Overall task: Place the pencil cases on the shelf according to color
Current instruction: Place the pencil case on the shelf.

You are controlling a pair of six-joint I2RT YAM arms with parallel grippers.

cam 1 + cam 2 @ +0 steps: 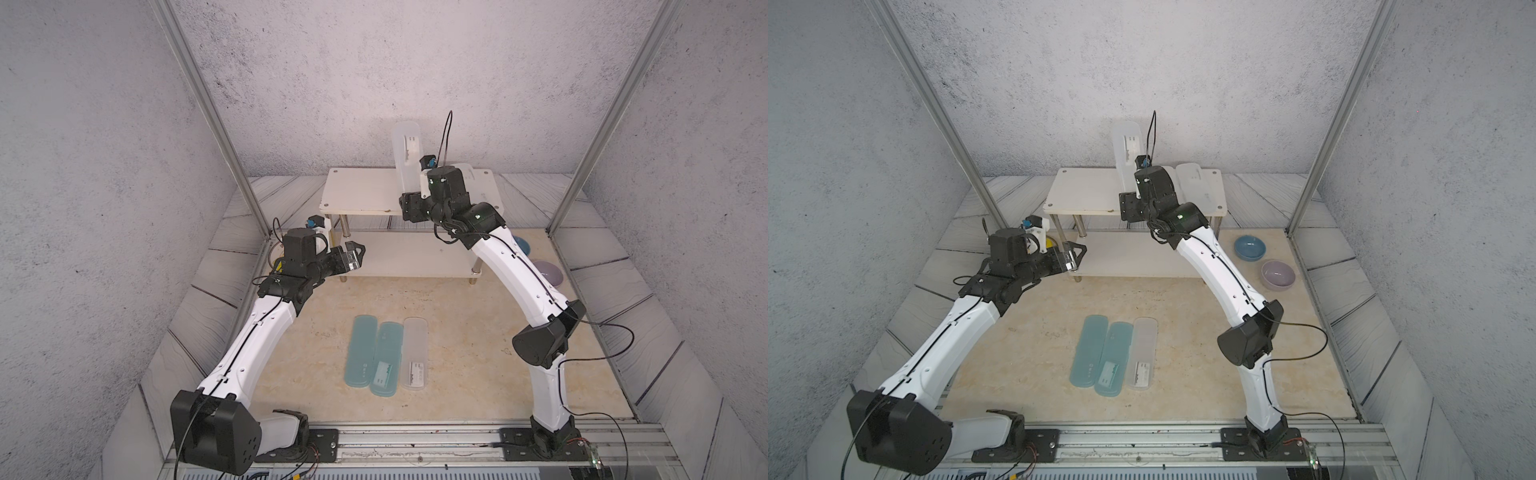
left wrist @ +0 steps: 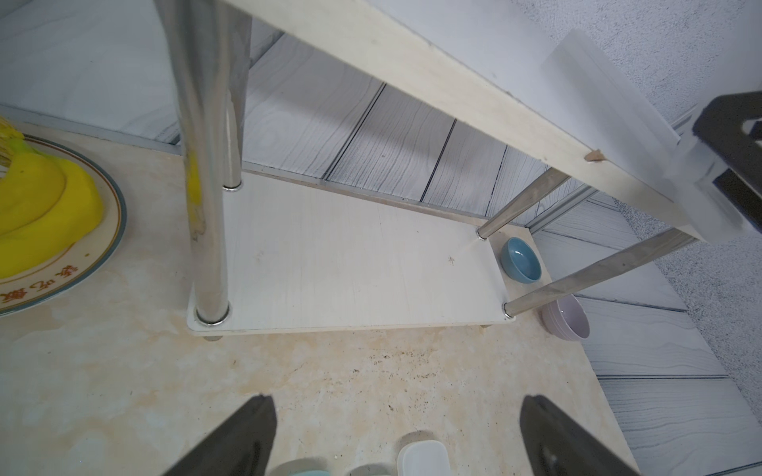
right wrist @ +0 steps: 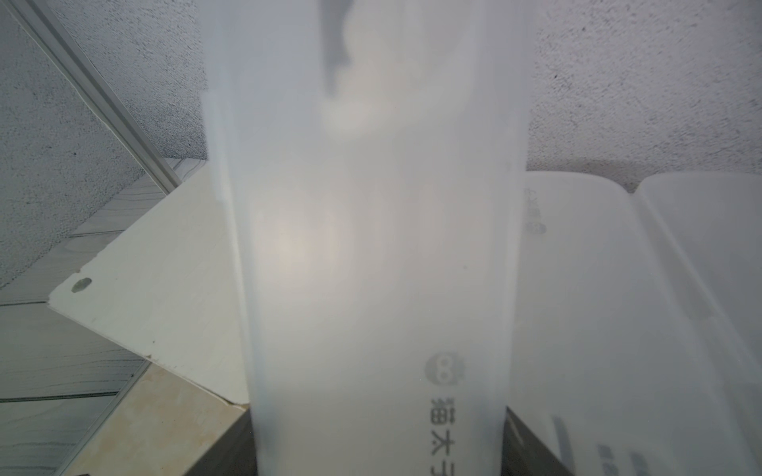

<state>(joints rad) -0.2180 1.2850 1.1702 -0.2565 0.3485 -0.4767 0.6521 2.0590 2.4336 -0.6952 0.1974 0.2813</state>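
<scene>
One white case (image 1: 408,151) aloft, logo (image 3: 444,368) wrist-only

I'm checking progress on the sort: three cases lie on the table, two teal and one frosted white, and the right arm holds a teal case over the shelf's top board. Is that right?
Not quite. The held case is frosted white, not teal. The right wrist view shows it close up, and both top views agree. The rest of your statement stands.

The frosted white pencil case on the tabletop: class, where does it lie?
In both top views the frosted white pencil case lies flat in front of the shelf, rightmost in a row beside the two teal cases.
</scene>
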